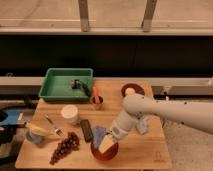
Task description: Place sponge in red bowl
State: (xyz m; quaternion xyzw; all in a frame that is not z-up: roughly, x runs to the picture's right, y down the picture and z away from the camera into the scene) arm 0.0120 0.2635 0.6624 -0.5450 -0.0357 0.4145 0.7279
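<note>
The orange-red bowl [105, 151] stands near the front edge of the wooden table [145, 152], right of the middle. The blue sponge sits tilted over the bowl's rim and reaches down into the bowl. My gripper [114, 135] is at the end of the white arm that comes in from the right. It is right against the upper right side of the sponge, just above the bowl. Whether it holds the sponge I cannot tell.
A green tray [66, 85] is at the back left. A small dark maroon bowl [132, 90] is at the back right. A white cup [69, 114], a black bar [87, 130], grapes [65, 146] and a grey-blue cloth [143, 125] lie around the red bowl.
</note>
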